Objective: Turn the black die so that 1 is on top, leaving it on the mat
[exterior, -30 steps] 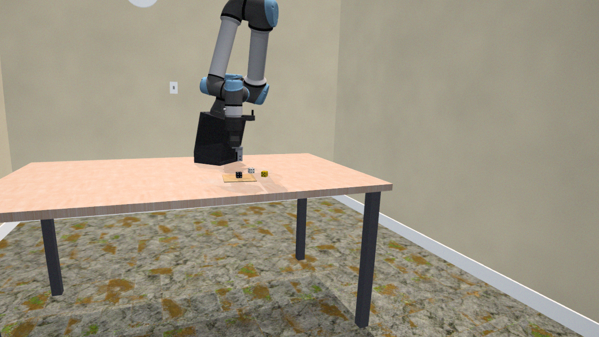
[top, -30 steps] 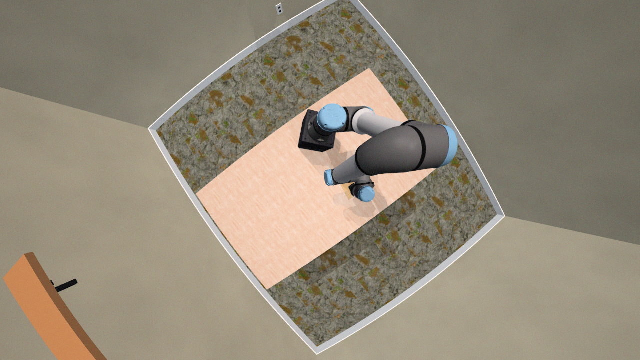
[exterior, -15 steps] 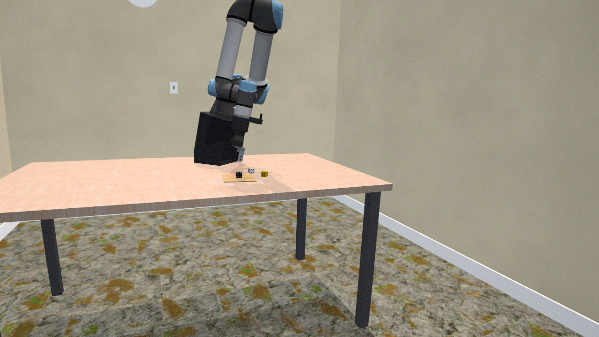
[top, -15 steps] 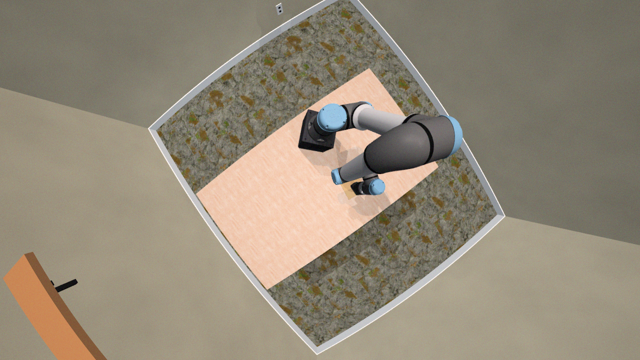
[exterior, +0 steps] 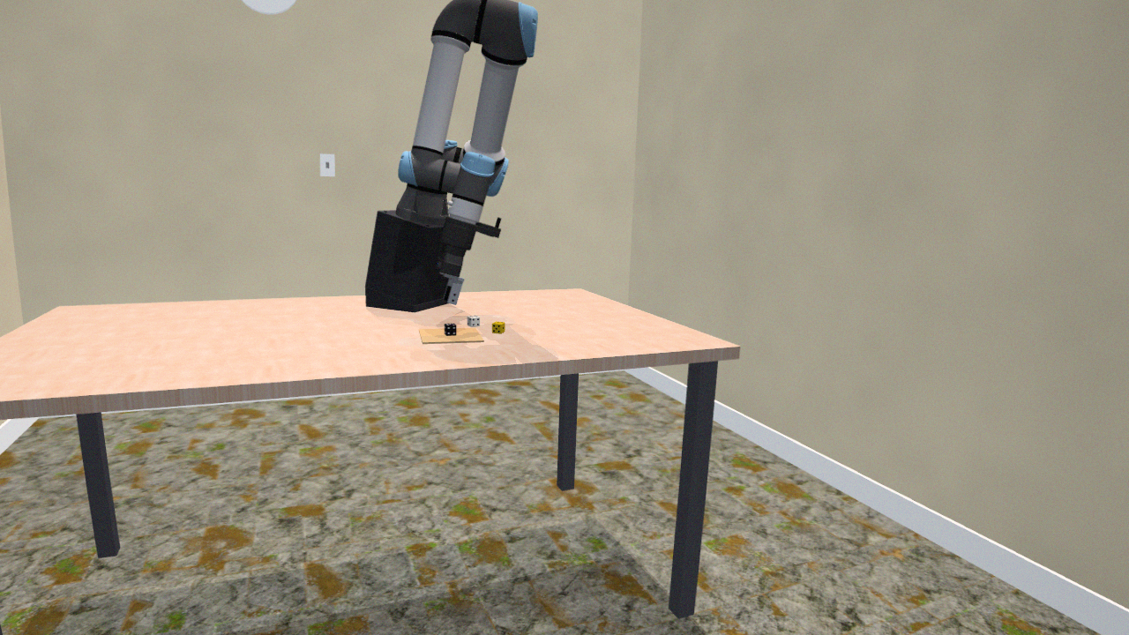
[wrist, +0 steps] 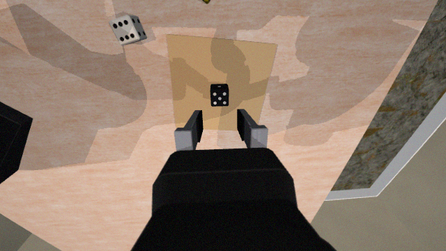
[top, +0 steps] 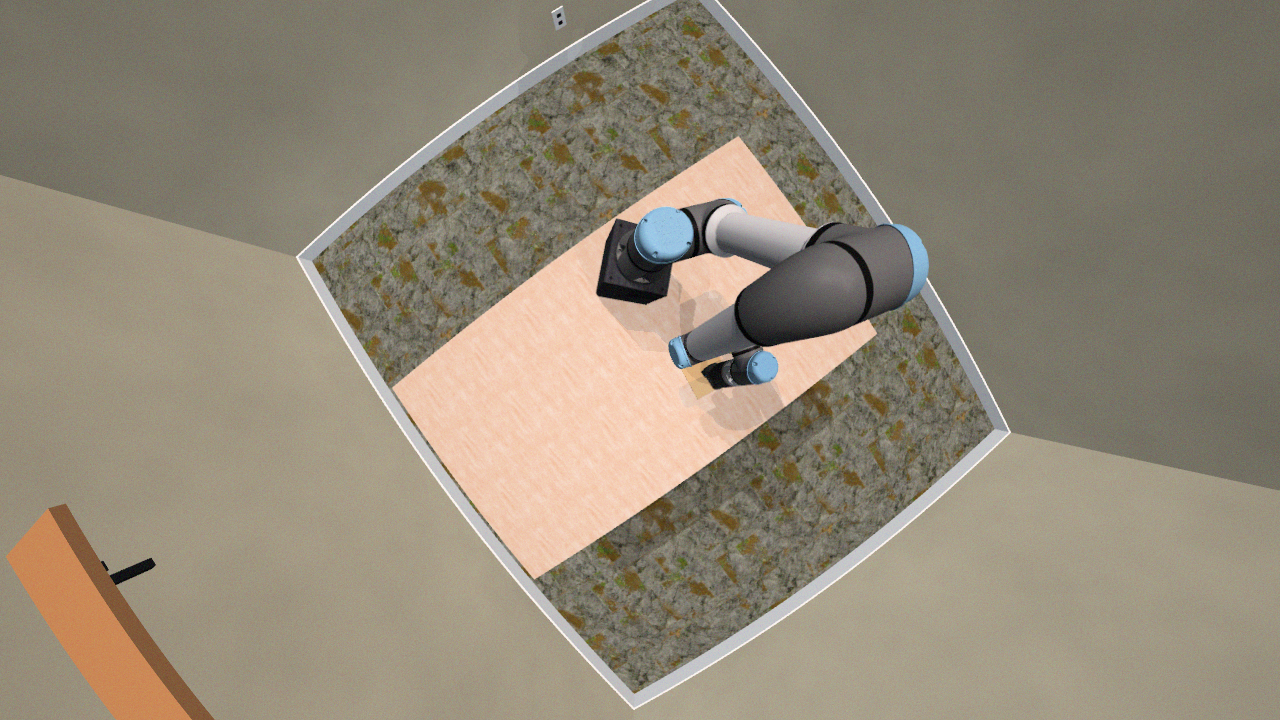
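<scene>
Showing: 1 black die (exterior: 450, 329) (wrist: 219, 95) | 1 mat (top: 700, 382) (exterior: 434, 336) (wrist: 191, 73) | 2 fingers (exterior: 452, 290) apart

The black die (exterior: 450, 329) (wrist: 219, 95) has white pips, the white die (exterior: 474, 321) (wrist: 127, 29) black ones, the yellow die (exterior: 497, 327) (wrist: 206, 1) dark ones. The mat (top: 700, 386) (exterior: 429, 338) (wrist: 188, 49) is tan; the surface (top: 537, 420) (exterior: 197, 339) (wrist: 87, 195) is pale pinkish wood with fine streaks. The pincer (exterior: 452, 302) (wrist: 219, 119) mixes grey and black. The floor (top: 572, 116) (exterior: 355, 505) (wrist: 394, 111) is mottled grey with rust-brown and green patches.
</scene>
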Available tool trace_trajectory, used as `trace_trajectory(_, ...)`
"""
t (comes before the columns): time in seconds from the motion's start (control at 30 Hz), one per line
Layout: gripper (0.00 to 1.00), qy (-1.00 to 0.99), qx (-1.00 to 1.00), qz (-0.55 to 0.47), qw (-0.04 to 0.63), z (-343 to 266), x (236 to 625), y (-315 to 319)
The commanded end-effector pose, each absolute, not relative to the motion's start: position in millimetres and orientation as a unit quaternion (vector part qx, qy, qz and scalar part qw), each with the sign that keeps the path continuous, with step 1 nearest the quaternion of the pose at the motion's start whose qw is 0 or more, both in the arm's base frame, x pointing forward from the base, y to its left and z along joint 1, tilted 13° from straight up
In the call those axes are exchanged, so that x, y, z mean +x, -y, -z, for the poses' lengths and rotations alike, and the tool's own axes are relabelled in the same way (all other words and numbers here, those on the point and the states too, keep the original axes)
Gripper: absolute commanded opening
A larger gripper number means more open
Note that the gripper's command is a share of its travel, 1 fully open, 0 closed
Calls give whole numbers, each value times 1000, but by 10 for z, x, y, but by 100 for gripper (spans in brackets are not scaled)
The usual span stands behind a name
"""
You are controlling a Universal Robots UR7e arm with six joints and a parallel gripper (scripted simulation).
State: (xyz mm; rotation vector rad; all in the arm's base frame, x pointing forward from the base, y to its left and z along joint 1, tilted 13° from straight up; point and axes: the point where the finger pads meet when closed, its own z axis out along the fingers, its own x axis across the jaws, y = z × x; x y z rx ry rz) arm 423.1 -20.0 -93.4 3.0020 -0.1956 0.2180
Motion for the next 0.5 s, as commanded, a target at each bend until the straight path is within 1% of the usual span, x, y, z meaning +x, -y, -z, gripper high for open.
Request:
trace_trajectory(0.0, 79, 66, 992, -69, 77, 941, 4230, 199)
trace_trajectory(0.33, 79, 72, 982, -64, 161, 946, 4233, 178)
trace_trajectory(0.47, 79, 73, 979, -65, 177, 937, 4239, 172)
